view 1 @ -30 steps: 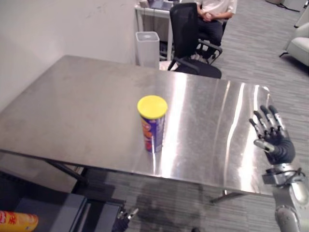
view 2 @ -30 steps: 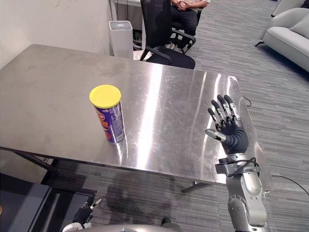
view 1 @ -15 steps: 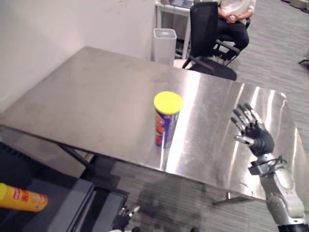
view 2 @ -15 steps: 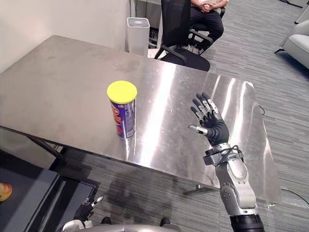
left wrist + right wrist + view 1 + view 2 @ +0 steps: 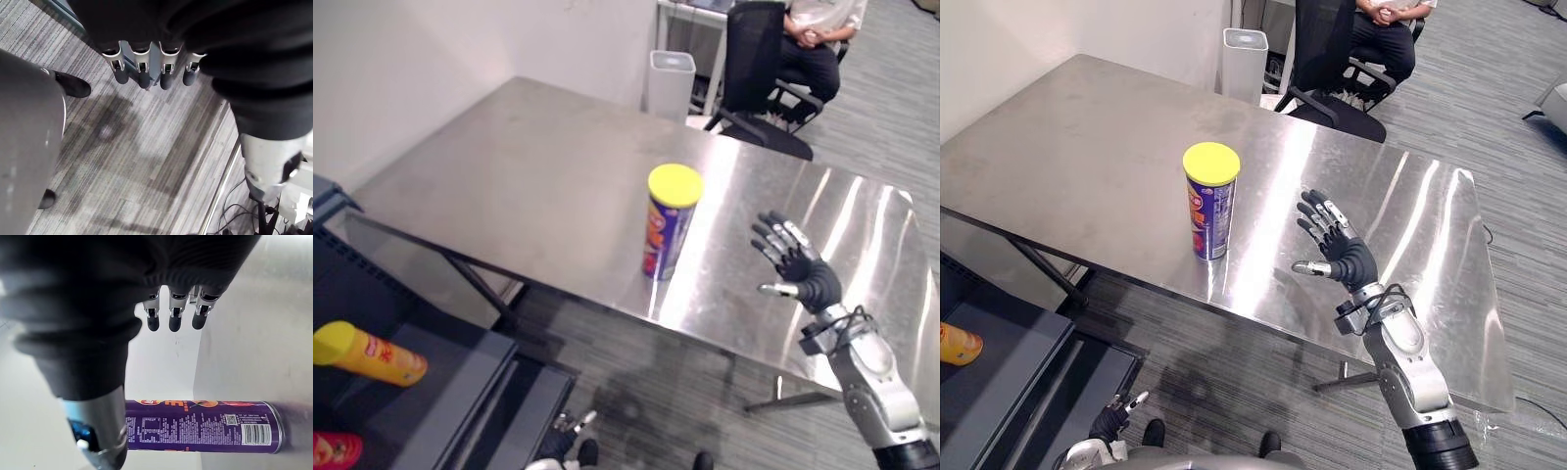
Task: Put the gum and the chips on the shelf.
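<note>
A purple chips can with a yellow lid stands upright near the front edge of the steel table. My right hand hovers above the table to the can's right, open, fingers spread, palm towards the can and well apart from it. In the right wrist view the can shows past the straight fingers. My left hand hangs low over the floor, open and holding nothing, its fingers straight. A dark shelf stands at the lower left.
On the shelf lie a yellow-orange tube and a red item. A person sits in a black office chair beyond the table. A white bin stands by the wall.
The camera has shifted, and more of the shelf shows. My right hand has moved left over the table, closer to the chips can. The can has not moved.
</note>
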You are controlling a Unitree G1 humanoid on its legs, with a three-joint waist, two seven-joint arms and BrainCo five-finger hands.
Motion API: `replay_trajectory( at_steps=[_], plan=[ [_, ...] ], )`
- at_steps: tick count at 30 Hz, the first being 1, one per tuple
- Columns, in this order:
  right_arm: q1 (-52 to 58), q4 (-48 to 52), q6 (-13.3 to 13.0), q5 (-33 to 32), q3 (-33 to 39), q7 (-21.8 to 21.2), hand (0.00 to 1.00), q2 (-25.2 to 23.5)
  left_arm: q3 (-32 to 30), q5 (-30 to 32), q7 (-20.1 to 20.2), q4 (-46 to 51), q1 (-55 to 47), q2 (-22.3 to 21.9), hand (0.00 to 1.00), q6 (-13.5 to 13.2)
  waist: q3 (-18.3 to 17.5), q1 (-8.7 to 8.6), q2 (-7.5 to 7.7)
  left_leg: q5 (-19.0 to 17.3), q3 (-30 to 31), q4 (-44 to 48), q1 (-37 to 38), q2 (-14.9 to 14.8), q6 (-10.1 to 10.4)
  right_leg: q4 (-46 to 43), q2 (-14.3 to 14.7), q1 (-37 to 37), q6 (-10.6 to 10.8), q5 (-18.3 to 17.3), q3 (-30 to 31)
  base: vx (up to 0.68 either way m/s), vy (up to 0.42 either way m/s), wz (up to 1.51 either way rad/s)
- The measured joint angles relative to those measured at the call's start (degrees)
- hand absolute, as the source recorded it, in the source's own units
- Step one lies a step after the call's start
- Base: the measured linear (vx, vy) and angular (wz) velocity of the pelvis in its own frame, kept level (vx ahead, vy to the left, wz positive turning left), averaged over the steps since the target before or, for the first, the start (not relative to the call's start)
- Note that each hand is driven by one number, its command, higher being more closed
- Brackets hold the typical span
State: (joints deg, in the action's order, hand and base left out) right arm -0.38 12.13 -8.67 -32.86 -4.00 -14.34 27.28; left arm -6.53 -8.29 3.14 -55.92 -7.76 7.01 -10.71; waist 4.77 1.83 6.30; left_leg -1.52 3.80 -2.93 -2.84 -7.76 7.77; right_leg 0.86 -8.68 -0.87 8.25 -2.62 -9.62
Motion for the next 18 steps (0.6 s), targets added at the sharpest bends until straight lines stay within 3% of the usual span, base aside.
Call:
replay_trajectory(
  at_steps=[11, 18],
  plan=[
    [-7.37, -6.5, 0.77, 5.65, -3.3, 0.17, 0.0, 6.8, 0.73, 0.14, -0.04, -0.03, 0.38, 0.02, 0.0, 0.01, 0.16, 0.56, -0.06, 0.05, 0.36, -0.02, -0.14, 0.23, -0.04, 0.02, -0.16, 0.13, 0.0, 0.0, -0.21, 0.02, 0.001, 0.01],
    [-10.97, -8.19, 0.88, 7.14, -3.34, 1.17, 0.0, 8.27, 1.3, 0.12, -0.1, 0.1, 0.64, -0.08, 0.0, -0.01, 0.35, 0.99, -0.3, 0.13, 1.7, 0.2, -0.97, 0.31, -0.06, 0.01, -0.17, 0.05, 0.0, -0.03, -1.06, -0.03, -0.003, 0.07]
  ],
)
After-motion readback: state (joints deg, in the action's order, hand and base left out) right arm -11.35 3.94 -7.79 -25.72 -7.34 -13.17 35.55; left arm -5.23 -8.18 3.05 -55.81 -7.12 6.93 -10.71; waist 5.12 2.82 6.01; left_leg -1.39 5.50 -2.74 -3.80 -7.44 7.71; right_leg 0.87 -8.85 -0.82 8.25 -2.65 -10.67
